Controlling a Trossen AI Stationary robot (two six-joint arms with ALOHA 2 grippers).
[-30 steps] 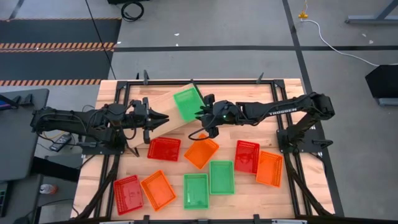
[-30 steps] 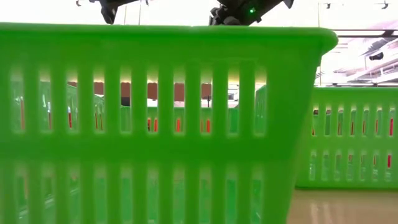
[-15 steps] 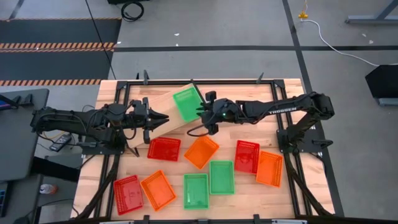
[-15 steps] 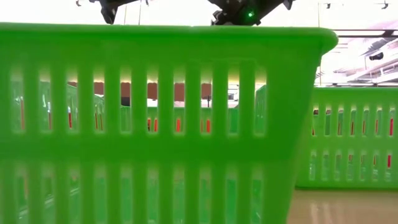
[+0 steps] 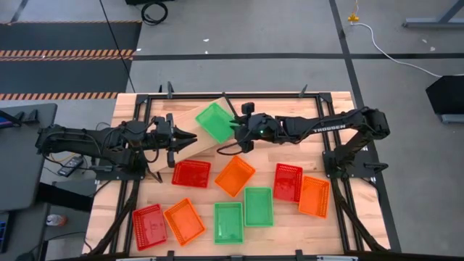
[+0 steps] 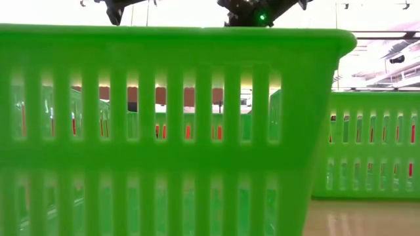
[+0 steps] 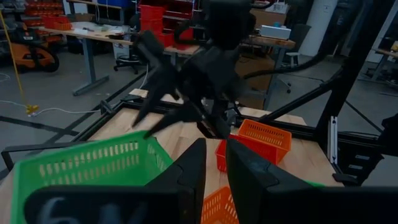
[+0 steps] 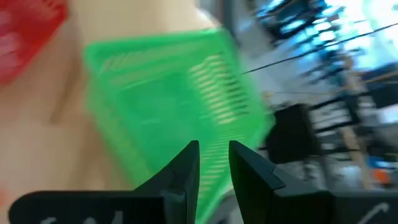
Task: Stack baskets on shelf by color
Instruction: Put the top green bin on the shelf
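**On the shelf, one green basket under our right gripper**

On the shelf (image 5: 190, 125), which lies skewed across the far half of the table (image 5: 341, 217), sits a single green basket (image 5: 215, 121); our right gripper (image 5: 235, 129) is at its near right corner, fingers close together with only a thin gap, and we cannot tell whether they pinch the basket's rim; our left gripper (image 5: 190, 138) hovers over the shelf's left part, jaws likewise almost shut and holding nothing. On the table in front of the shelf we see the other eight baskets lying singly: a red one (image 5: 191, 173) beside an orange one (image 5: 235, 175), two green ones (image 5: 243, 213) side by side, and the rest spread to either side.
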